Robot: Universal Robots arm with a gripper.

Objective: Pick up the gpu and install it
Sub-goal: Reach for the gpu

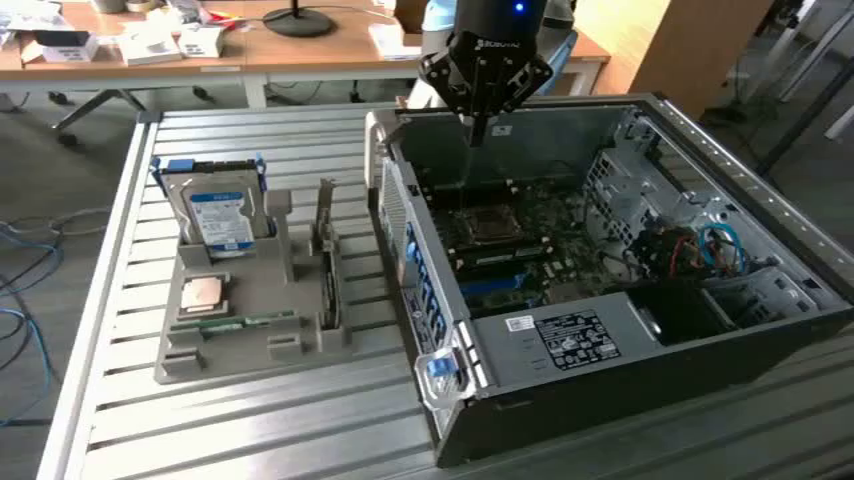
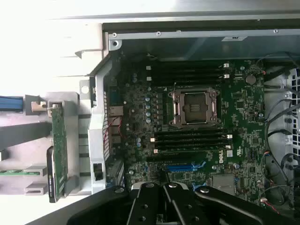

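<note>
Gripper (image 1: 474, 135) is pinched all the way closed with nothing in it, hanging over the open pc case (image 1: 561, 130). The gpu (image 1: 326, 240) is standing on edge in the grey rack (image 1: 214, 360), on the exterior view's left of the case.
</note>
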